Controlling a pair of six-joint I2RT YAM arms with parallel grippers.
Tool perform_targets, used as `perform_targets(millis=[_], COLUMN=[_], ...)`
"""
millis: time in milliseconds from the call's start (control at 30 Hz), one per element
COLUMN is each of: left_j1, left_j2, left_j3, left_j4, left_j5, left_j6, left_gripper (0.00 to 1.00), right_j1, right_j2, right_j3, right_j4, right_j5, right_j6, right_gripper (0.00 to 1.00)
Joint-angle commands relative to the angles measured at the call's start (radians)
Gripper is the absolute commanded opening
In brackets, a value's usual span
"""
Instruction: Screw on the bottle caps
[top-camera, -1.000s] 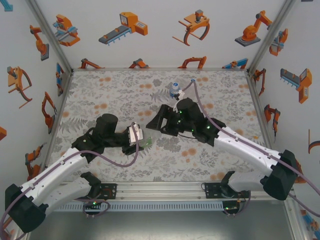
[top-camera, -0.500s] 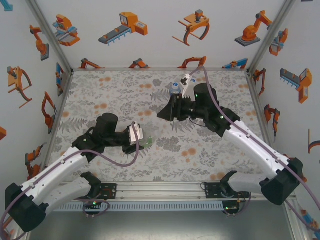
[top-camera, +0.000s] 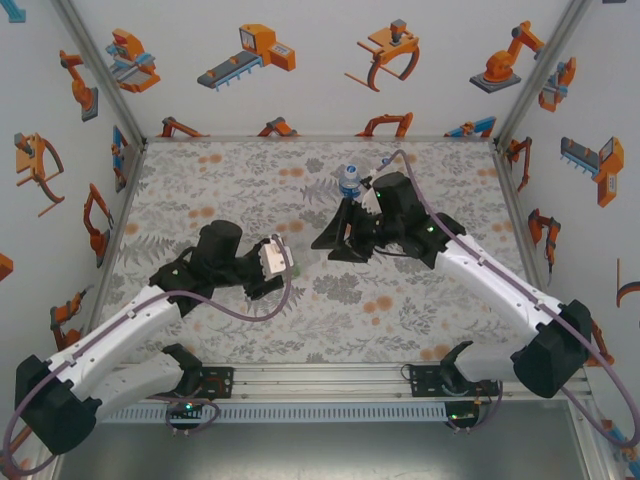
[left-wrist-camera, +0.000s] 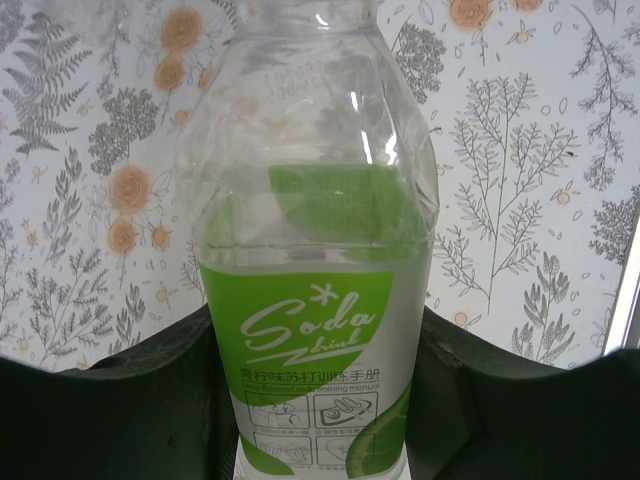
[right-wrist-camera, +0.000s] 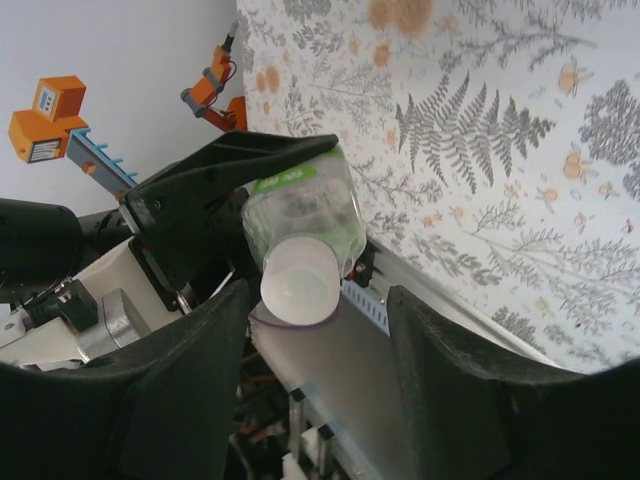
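**Green-label bottle held out for capping**

The left gripper (top-camera: 272, 262) is clenched around the small clear plastic bottle with the green label (left-wrist-camera: 315, 230). Its black fingers (left-wrist-camera: 110, 410) press on both sides of the label band, low on the body, and hold the bottle off the floral-print desk (top-camera: 200, 180). In the right wrist view the bottle is tilted with its neck aimed toward the camera. A small round whitish plastic cap (right-wrist-camera: 299, 288) sits on its mouth, though whether the thread has caught cannot be told. The right gripper (top-camera: 332, 237) hangs a little apart from the bottle, roughly facing the cap, with its fingers spread and nothing between them. A second small clear bottle with a blue label (top-camera: 349, 180) stands upright toward the far side of the desk, just beside the right arm.

The held bottle looks empty and thin-walled, so it is probably very light, smooth to the touch and quick to dent under a hard squeeze. The label band, where it is gripped now, seems the firmest place to brace it. The cap is likely rigid but offers little to hold. It would best be taken across its rim, square to the neck, since a skewed grip could cross the thread or knock it off. Turning force may also spin the bottle in the left gripper.
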Motion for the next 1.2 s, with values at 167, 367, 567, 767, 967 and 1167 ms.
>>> perform_targets(millis=[167,367,567,767,967,1167], left_j1=[-0.001,-0.001,-0.001,-0.001,-0.002,-0.001], left_j2=[0.013,0.015,0.013,0.012,0.009,-0.018], left_j3=[0.044,0.044,0.044,0.042,0.042,0.029], left_j4=[-0.032,-0.031,-0.031,-0.031,-0.032,-0.015], left_j5=[0.003,0.014,0.020,0.030,0.031,0.136], left_j6=[-0.008,-0.007,-0.009,-0.006,-0.007,-0.009], left_gripper=[0.00,0.00,0.00,0.00,0.00,0.00], right_j1=[0.004,0.019,0.022,0.022,0.024,0.042], right_j2=[0.021,0.049,0.057,0.065,0.046,-0.053], right_j3=[-0.015,-0.018,-0.029,-0.029,-0.025,-0.047], right_j4=[0.063,0.075,0.082,0.090,0.104,0.180], right_j5=[-0.059,-0.073,-0.068,-0.078,-0.090,-0.071], right_j6=[0.085,0.088,0.086,0.081,0.012,-0.317], right_gripper=[0.49,0.47,0.42,0.27,0.15,0.06])
